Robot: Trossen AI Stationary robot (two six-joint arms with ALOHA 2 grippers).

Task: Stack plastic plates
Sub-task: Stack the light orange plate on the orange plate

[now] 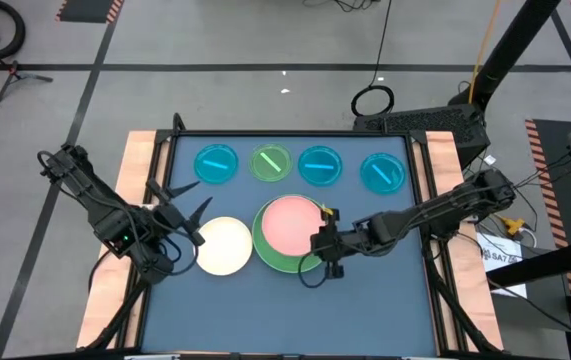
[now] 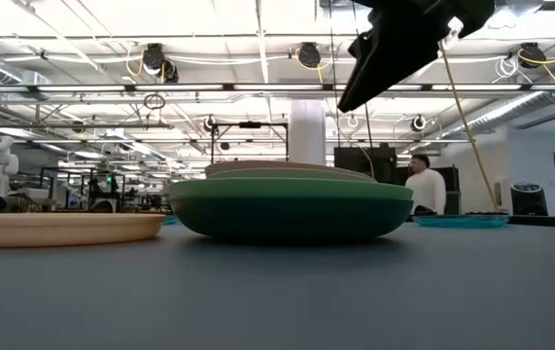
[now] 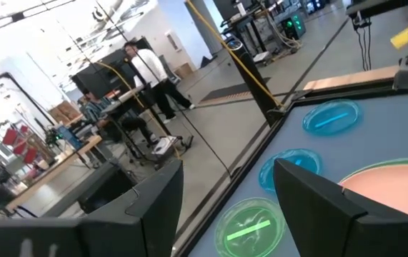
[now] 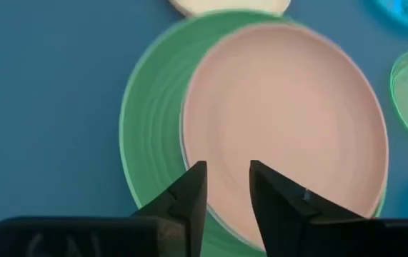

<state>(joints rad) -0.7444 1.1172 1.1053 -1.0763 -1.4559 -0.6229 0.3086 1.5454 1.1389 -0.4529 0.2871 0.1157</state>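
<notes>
Pink plate sits off-centre on the green plate.
Your right claw, fingers apart, could nudge it further askew.

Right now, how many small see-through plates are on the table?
4, in a row along the far edge: blue, green, blue, blue. None looks hidden.

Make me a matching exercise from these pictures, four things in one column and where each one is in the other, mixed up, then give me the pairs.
Things:
1. pink plate
2. cream plate
3. lime plate
4. right gripper

Places:
A. in the back row, between cyan plates
B. lying in the green plate
C. above the pink plate's edge
D. alone on the mat, beside the left gripper

Pairs: 1-B, 2-D, 3-A, 4-C
</notes>
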